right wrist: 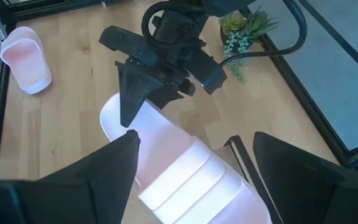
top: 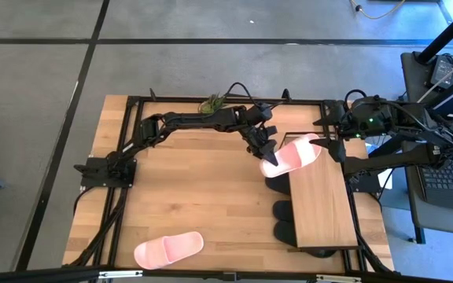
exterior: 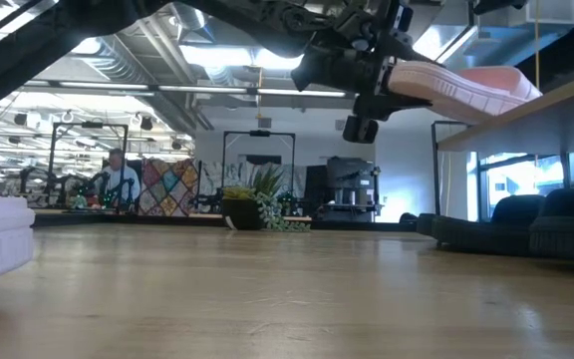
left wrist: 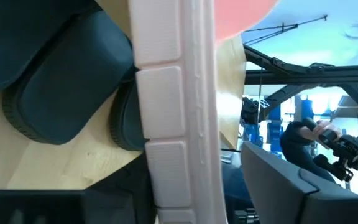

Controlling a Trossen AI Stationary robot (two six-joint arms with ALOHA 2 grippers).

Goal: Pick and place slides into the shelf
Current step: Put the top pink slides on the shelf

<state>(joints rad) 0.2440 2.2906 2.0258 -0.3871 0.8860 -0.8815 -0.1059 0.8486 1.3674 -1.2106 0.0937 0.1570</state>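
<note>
Clearly the step in hand is letting go of the light pink wide-strap slide, so the left gripper, its fingers parting at the heel end, should open fully and draw straight back without dragging it off the edge. That slide lies on the far end of the low shelf's light wooden top board, overhanging toward the gripper, which touches its heel. Beyond, the right gripper waits wide open, holding nothing.
</note>
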